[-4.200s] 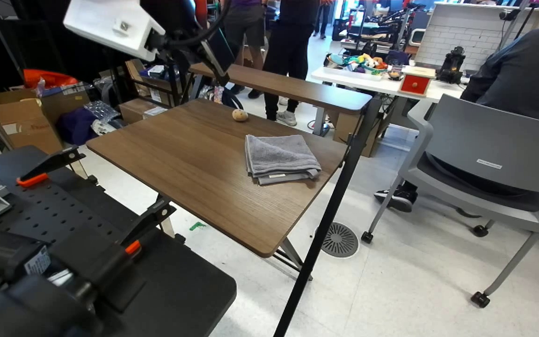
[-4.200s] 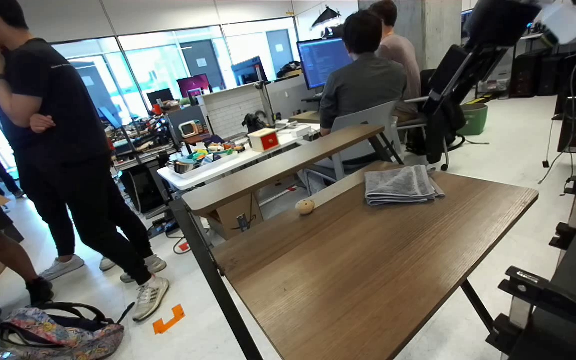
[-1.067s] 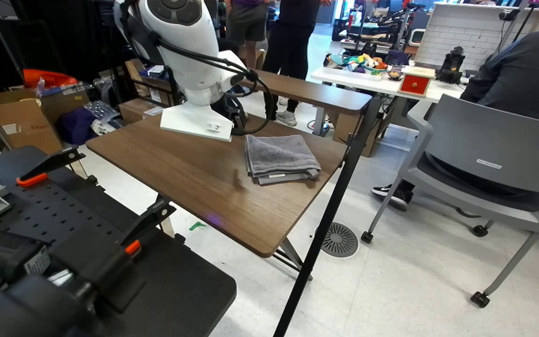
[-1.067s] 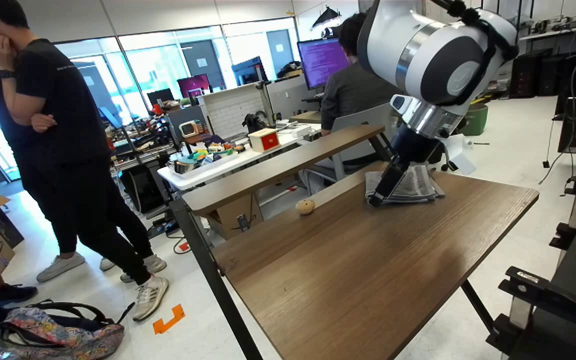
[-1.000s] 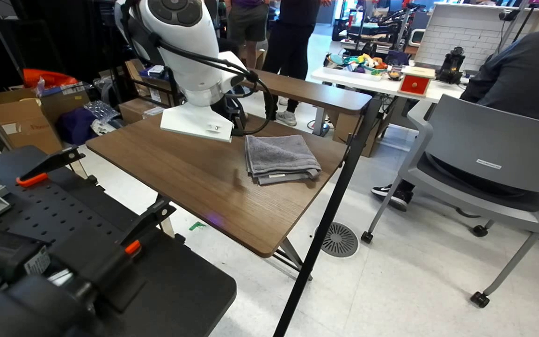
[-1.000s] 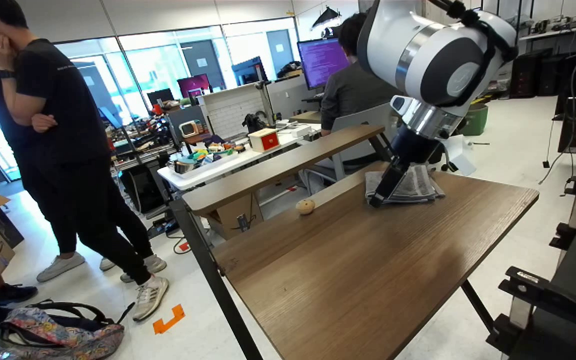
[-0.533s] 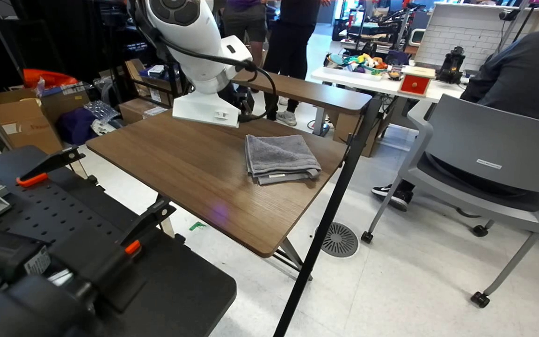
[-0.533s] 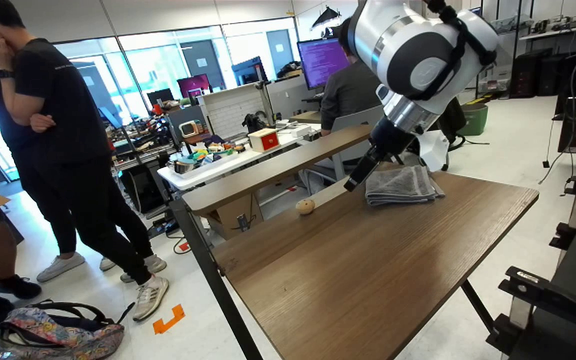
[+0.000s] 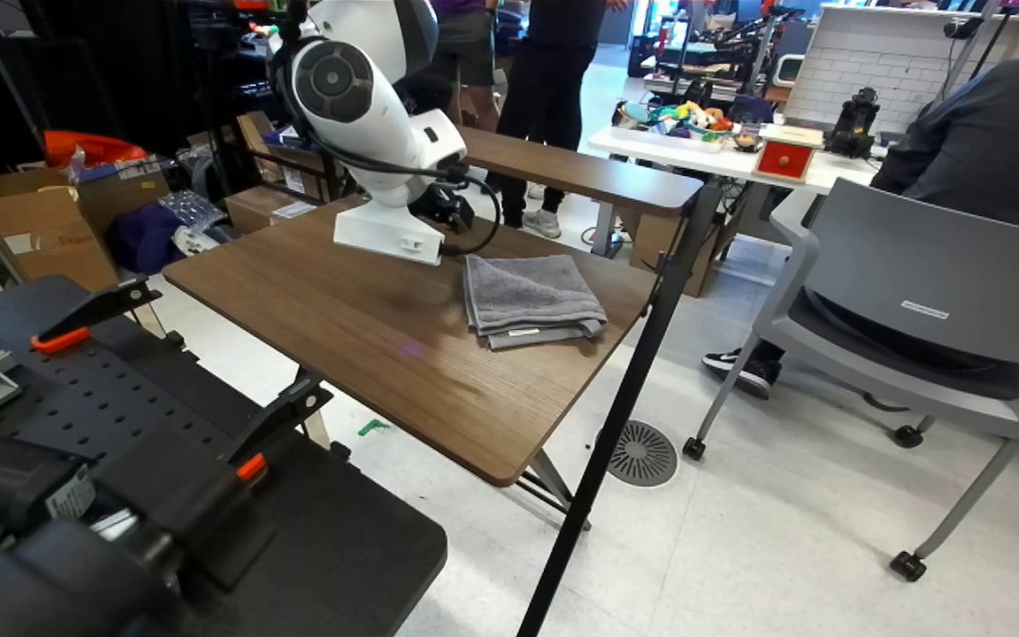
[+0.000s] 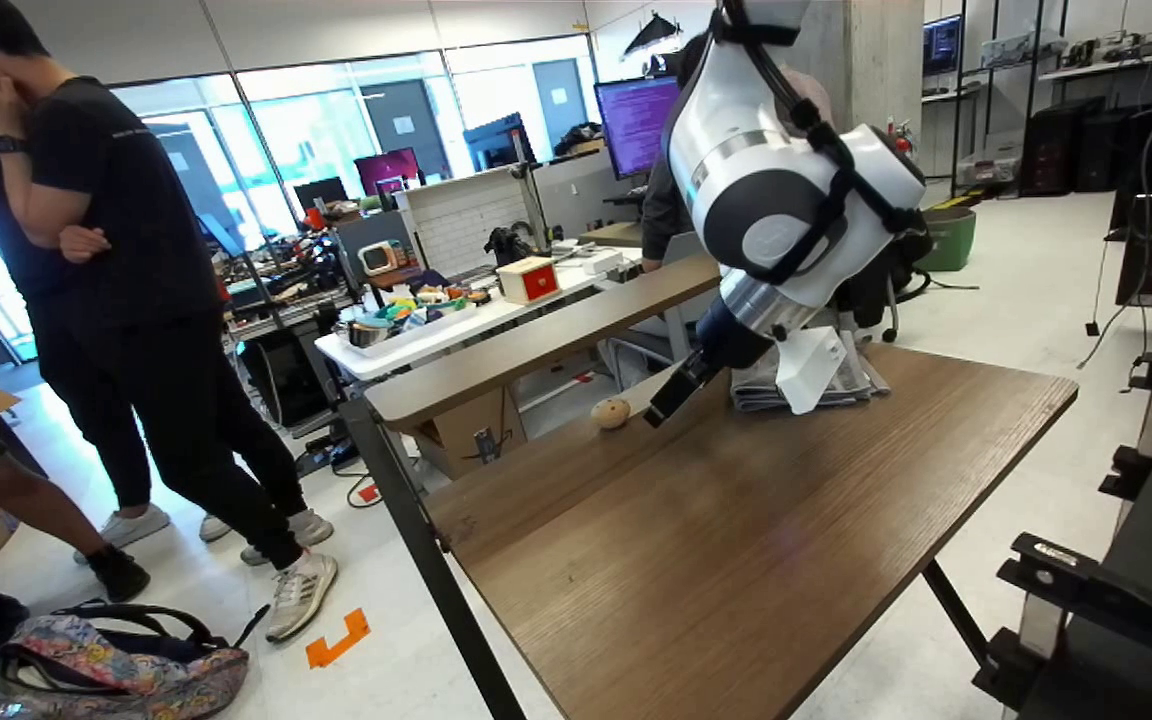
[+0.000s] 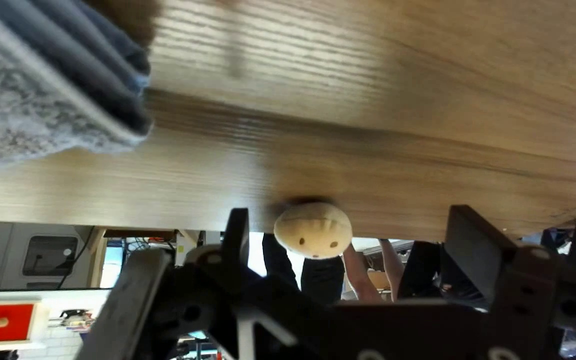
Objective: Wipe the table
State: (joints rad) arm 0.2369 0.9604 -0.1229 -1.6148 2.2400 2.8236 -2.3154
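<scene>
The wood-grain table [image 9: 324, 310] stands just beyond a black perforated worktop [image 9: 341, 522] in an exterior view, and on the table's brown top a folded gray towel [image 9: 532, 301] lies near one edge. Over that top the white robot arm [image 9: 377, 128] slants down to its gripper [image 11: 349, 212], whose fingers are spread wide apart, while a small rounded beige lump [image 11: 313, 227] with dark spots, perhaps a toy potato, sits near the tabletop's far edge, just ahead of the fingertips and apart from them. Behind it a narrow wooden shelf [image 9: 580, 172] runs raised above the tabletop, and farther back a white table [image 9: 841, 174] carries a box [image 9: 784, 159] with a red front.
</scene>
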